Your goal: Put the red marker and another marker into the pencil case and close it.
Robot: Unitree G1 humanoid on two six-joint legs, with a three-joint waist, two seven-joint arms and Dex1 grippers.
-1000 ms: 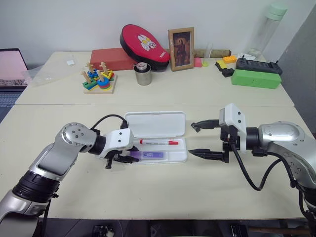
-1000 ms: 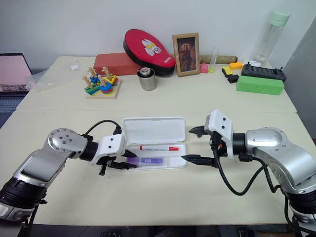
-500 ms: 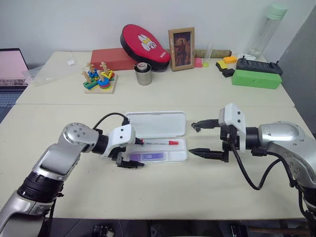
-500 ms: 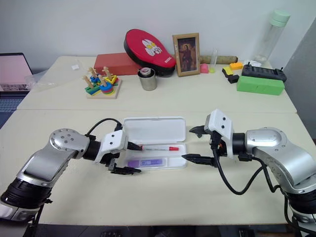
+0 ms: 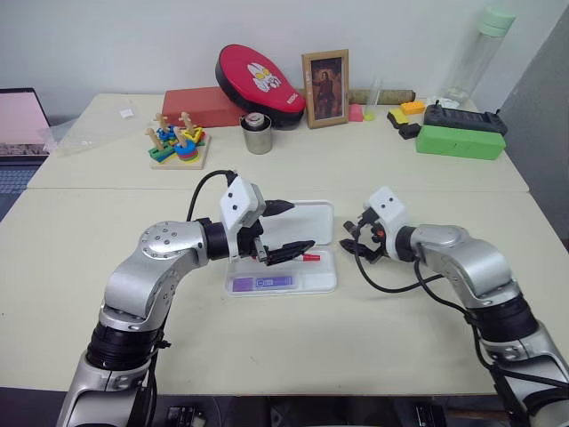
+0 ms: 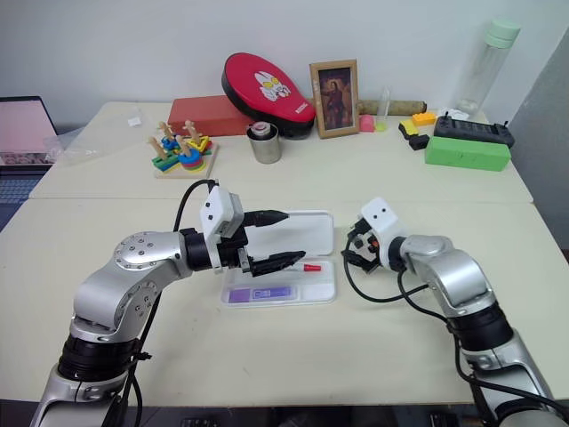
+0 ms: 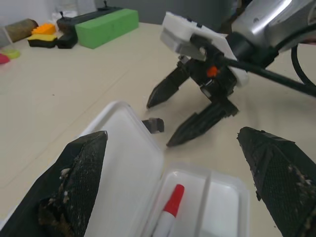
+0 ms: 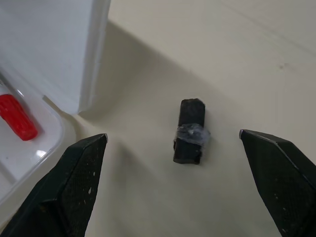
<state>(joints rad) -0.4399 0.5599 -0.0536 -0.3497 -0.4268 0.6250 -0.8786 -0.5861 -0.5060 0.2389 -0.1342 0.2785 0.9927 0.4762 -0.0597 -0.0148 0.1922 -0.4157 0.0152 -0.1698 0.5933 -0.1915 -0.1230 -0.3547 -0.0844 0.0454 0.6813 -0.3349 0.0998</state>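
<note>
The white pencil case (image 5: 319,222) lies open in the middle of the near table, lid tilted back. The purple marker (image 5: 262,282) rests in its front compartment. The red marker lies in the rear compartment, where its red cap (image 5: 309,257) shows under my arm. My left gripper (image 5: 300,226) hovers open above the case, fingers pointing right, holding nothing. My right gripper (image 5: 352,237) is open and empty just off the case's right end, tipped down over a small black piece (image 8: 190,131) on the table. The left wrist view shows the right gripper (image 7: 161,123) beside the lid.
On the far table stand a steel cup (image 5: 257,133), a wooden stacking toy (image 5: 178,142), a red pad (image 5: 260,84), a framed picture (image 5: 326,88) and a green box (image 5: 460,141). A laptop (image 5: 20,124) sits at the far left. Bare tabletop lies in front of the case.
My left gripper opened, left the purple marker in the case, then rose and swung right over it. My right gripper moved in toward the case's right end and tipped downward.
</note>
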